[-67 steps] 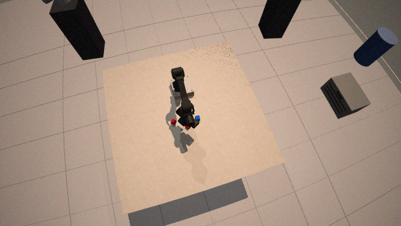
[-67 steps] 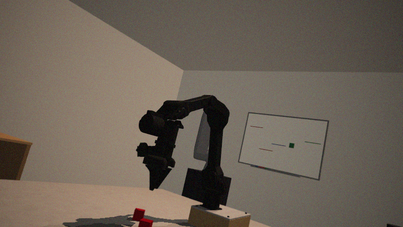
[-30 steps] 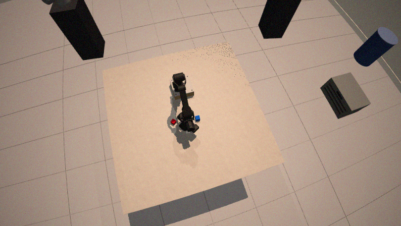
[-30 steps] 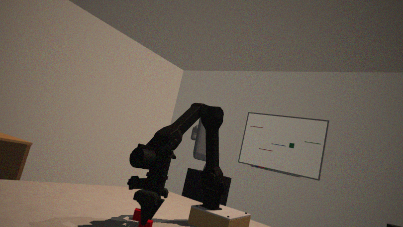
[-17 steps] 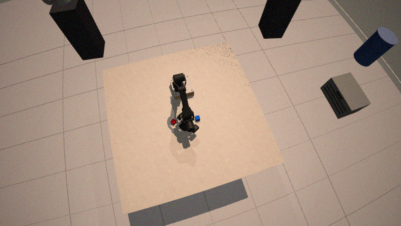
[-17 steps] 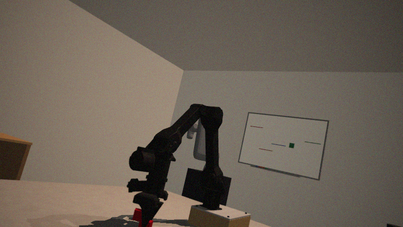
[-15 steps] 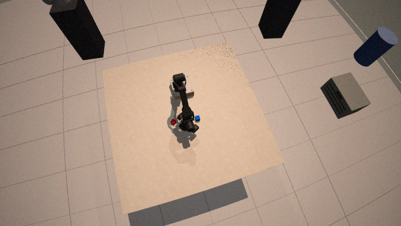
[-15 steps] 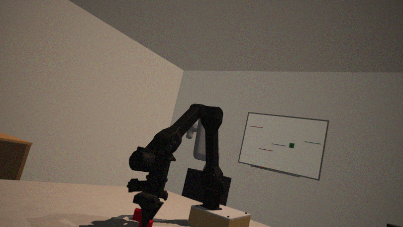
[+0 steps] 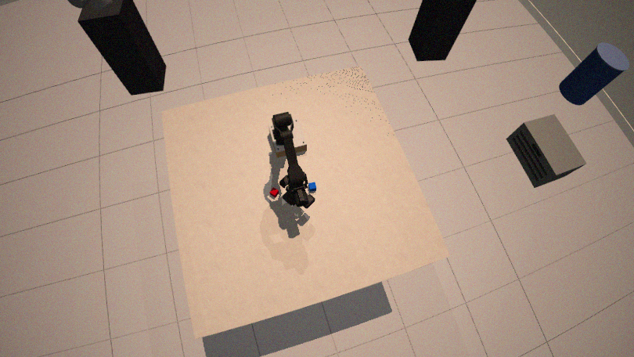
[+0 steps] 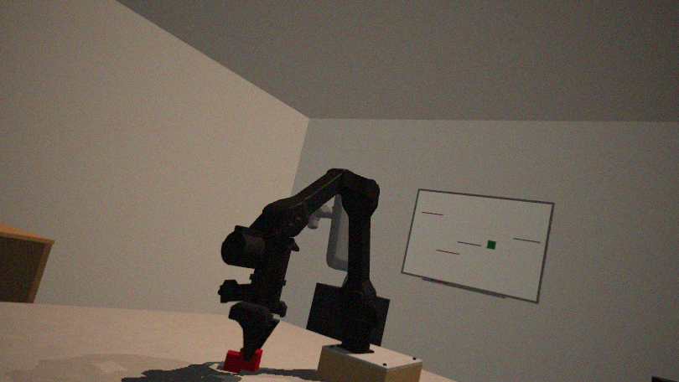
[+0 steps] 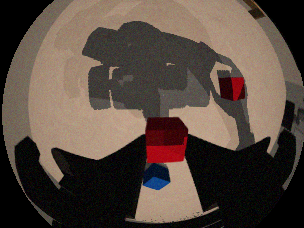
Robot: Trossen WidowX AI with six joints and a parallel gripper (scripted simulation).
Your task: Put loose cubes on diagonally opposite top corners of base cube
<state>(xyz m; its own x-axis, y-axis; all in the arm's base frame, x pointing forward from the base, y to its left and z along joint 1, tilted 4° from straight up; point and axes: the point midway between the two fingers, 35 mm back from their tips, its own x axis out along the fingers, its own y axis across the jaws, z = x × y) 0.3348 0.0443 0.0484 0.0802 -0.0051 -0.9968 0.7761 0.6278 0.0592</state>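
Note:
My gripper (image 9: 297, 200) (image 10: 247, 356) (image 11: 164, 138) is shut on a red cube (image 10: 255, 363) (image 11: 166, 152), which appears to be slightly above the table. The arm hides this cube in the top view. The other red cube (image 9: 274, 192) (image 10: 232, 362) (image 11: 238, 88) sits on the table, left of the gripper in the top view and at the upper right in the wrist view. The blue cube (image 9: 312, 186) (image 11: 156, 181), the differently coloured one, sits right of the gripper in the top view and just below the held cube in the wrist view. It is not visible in the exterior view.
The arm's base plate (image 9: 297, 149) (image 10: 389, 360) stands behind the cubes on the tan table top (image 9: 354, 230). The arm's dark shadow falls in front of the gripper and reaches around the uncarried red cube. Black blocks, a grey box (image 9: 549, 144) and a blue cylinder (image 9: 588, 79) stand beyond the table.

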